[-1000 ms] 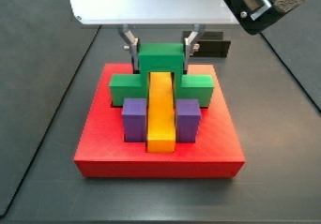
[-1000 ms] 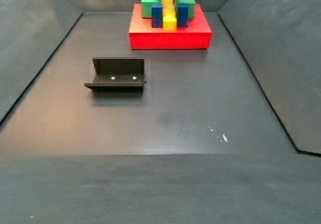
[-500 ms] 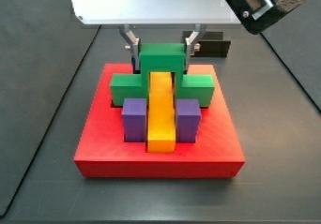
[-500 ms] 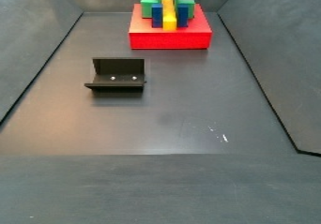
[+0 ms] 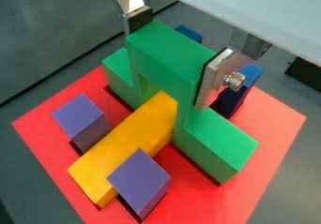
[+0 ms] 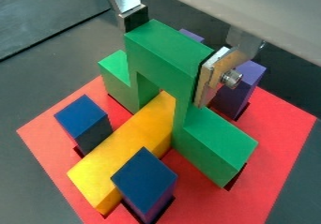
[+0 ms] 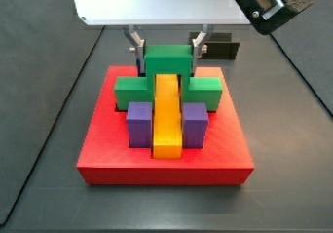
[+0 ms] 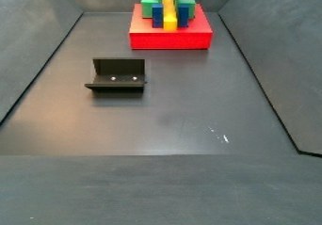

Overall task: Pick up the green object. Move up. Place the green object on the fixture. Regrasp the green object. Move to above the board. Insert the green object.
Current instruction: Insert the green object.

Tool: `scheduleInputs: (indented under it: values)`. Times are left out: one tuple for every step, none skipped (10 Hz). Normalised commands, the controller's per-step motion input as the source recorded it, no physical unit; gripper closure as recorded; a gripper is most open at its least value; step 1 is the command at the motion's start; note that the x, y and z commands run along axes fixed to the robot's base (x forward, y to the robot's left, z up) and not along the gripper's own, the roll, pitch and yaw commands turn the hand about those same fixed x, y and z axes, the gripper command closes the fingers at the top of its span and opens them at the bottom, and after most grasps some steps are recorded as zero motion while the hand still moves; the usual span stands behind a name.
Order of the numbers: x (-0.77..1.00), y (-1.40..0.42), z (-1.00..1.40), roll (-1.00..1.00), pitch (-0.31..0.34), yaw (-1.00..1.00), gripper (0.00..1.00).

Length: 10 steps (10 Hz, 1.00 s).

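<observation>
Final stage of the task, insertion. The gripper (image 7: 166,50) stands over the middle of the board (image 7: 164,159), its two silver fingers (image 5: 219,77) pressed flat against opposite sides of the raised centre block of the green object (image 7: 166,76), so the claw is narrow and clamped on that piece. Directly below the claw, the green object straddles the middle of the yellow bar (image 7: 166,115), its side arms down at block level; it appears seated, or very nearly so. Nearer than the claw, purple blocks (image 7: 138,122) flank the bar. The fixture (image 8: 117,75) sits empty, well apart from the claw. Judged remaining: confirm full seating, then release.
</observation>
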Motion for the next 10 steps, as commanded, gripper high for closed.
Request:
scheduleInputs:
  values:
    - [0.00, -0.16, -0.01, 0.14, -0.011, 0.15, 1.00]
    - [0.00, -0.17, -0.04, 0.13, -0.010, 0.14, 1.00]
    - [0.00, -0.13, -0.02, 0.14, -0.003, 0.09, 1.00]
    - [0.00, -0.14, -0.03, 0.12, -0.001, 0.10, 1.00]
    - [0.00, -0.06, -0.06, 0.11, -0.010, 0.06, 1.00]
    - [0.03, 0.00, -0.03, 0.08, 0.000, 0.02, 1.00]
    - [0.07, 0.01, 0.00, 0.08, 0.000, 0.00, 1.00]
    - [0.07, 0.00, 0.00, 0.06, 0.000, 0.00, 1.00]
    - [0.03, 0.00, 0.00, 0.05, 0.000, 0.00, 1.00]
    - [0.03, 0.00, 0.00, 0.05, 0.000, 0.00, 1.00]
